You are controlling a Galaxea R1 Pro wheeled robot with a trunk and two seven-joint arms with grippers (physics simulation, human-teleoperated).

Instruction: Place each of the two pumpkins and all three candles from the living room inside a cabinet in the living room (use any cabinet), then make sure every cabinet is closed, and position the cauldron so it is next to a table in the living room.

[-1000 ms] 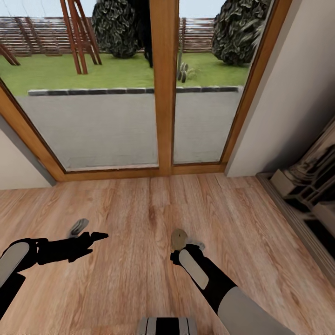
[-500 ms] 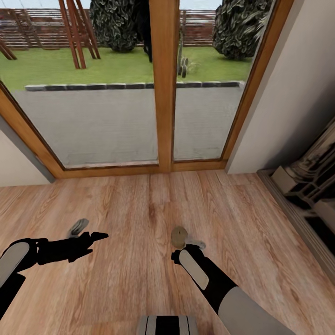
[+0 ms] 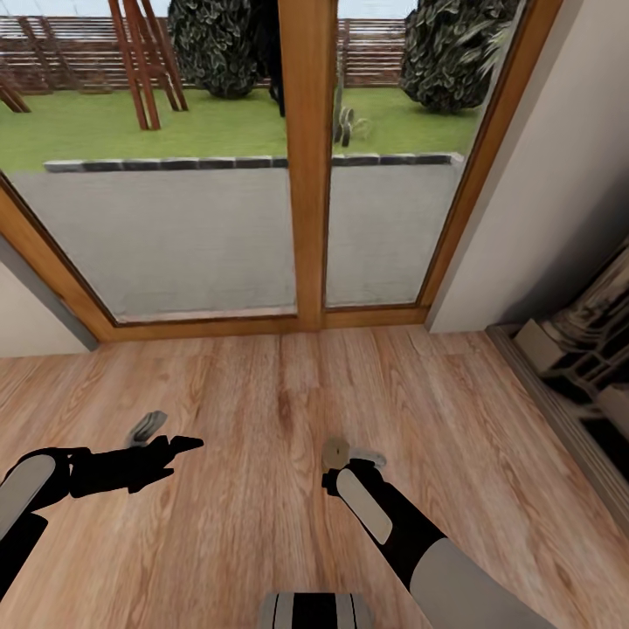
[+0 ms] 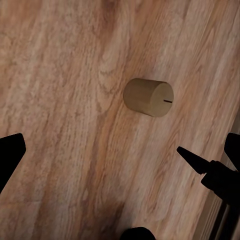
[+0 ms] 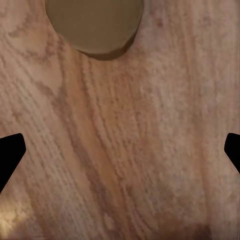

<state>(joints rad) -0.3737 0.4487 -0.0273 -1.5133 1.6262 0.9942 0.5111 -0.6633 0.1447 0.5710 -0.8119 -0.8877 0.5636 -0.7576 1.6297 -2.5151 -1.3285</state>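
While the robot is facing the glass garden door (image 3: 218,175), a candle (image 3: 335,451) is sitting on the plank floor (image 3: 262,393) just ahead of the right gripper (image 3: 349,467), close to touching it. Seen from the right wrist, the candle (image 5: 94,25) is showing its flat round end beyond the right gripper (image 5: 120,150), whose dark fingertips (image 5: 10,155) are standing wide apart with bare wood between them, so nothing is being held. From the left wrist, the candle (image 4: 148,97) is appearing as a short stubby cylinder well beyond the left gripper (image 4: 120,155), whose jaws are also standing apart and empty; in the head view the left gripper (image 3: 175,450) is hanging over the floor well apart from the candle. Judging by its look, the candle is probably light, stiff and smooth-sided, likely waxy enough to slip, and apt to roll if it tips onto its side. Pinching it across the curved wall at mid-height, with the fingers straddling it, is looking like the safest hold. Compared with the earlier head pictures, the whole scene is shifting slightly, which suggests the camera is moving; against the right forearm (image 3: 384,515) the candle is appearing a little nearer the wrist, while both arms are keeping much the same pose.
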